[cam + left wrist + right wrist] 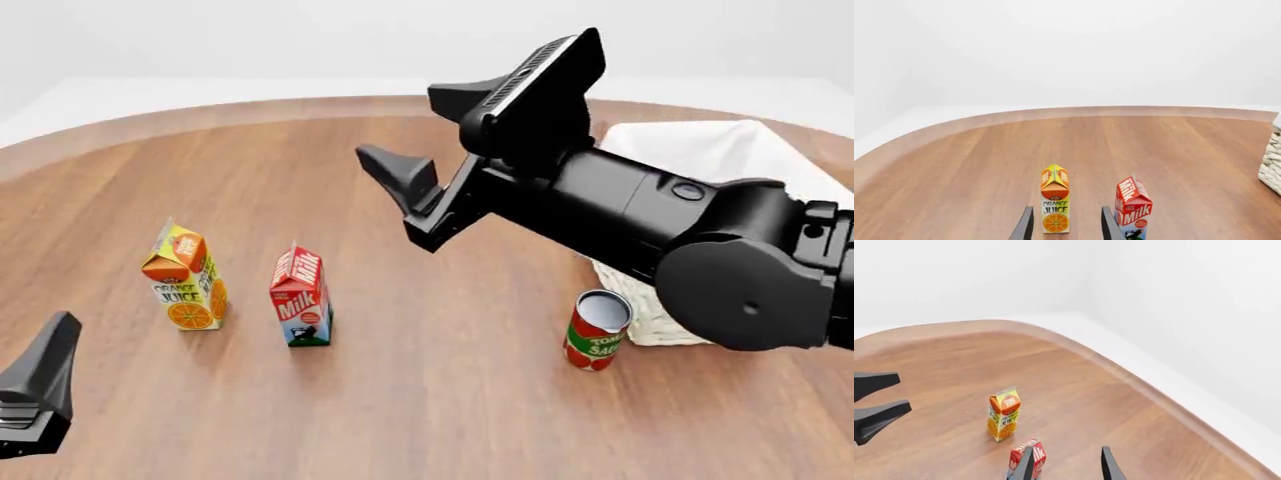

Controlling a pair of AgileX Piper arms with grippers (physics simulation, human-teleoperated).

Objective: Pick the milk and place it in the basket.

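The small red gable-top milk carton (300, 297) stands upright on the round brown wooden table (441, 400), just beside the orange-yellow juice carton (186, 277), not touching it. The large cream-white woven wicker basket (650, 308) sits well apart from the milk carton, partly hidden by the right arm. A red tomato sauce can (595, 330) stands at the basket's near corner. The right gripper (461, 125) hangs in the air beyond the milk carton, fingers spread wide, holding nothing. The left gripper (1066, 224) sits low, well away from the milk carton, fingers apart, empty.
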